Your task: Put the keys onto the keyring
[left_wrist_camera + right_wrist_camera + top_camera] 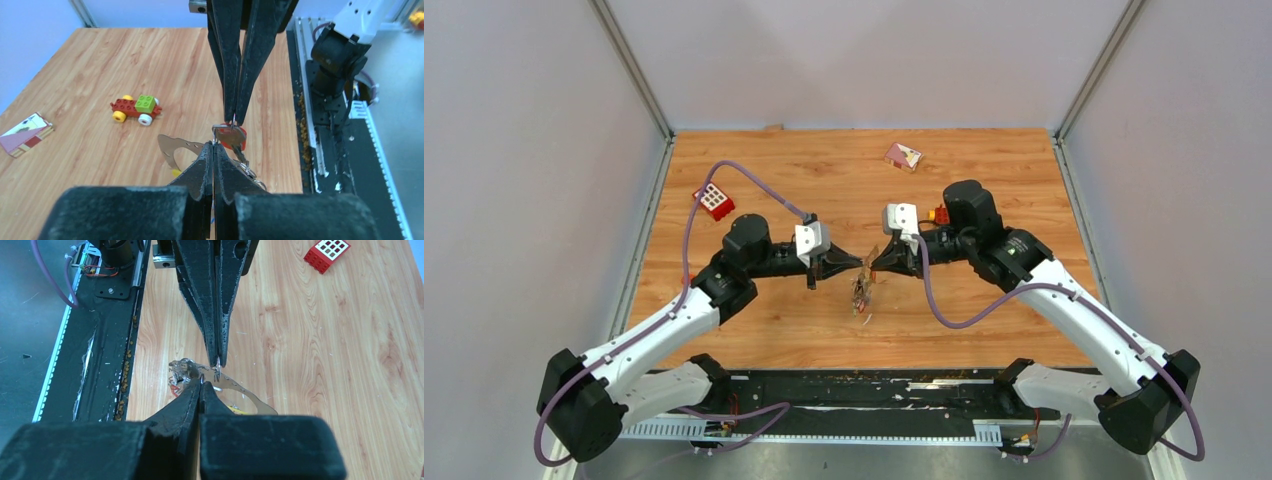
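Left pincer [214, 146] is clamping shut on the silvery keyring [175, 147] over the worktop [100, 70], while right pincer [234, 119] is pinching the keys [231, 136]. With tips nearly touching, any sideways tug is probably risking a slipped key.

White-shelled arms [659, 335], black joints, purple cables [724, 164], tapered black left end effector [860, 262] and right end effector [873, 264].

Bright, even light from above leaves only soft, weak shadows on the light brown wooden worktop [824, 330], the top view is sharp, and in the wrist views the near bodies of the black left gripper [214, 146] and right gripper [201, 382] are blurred.
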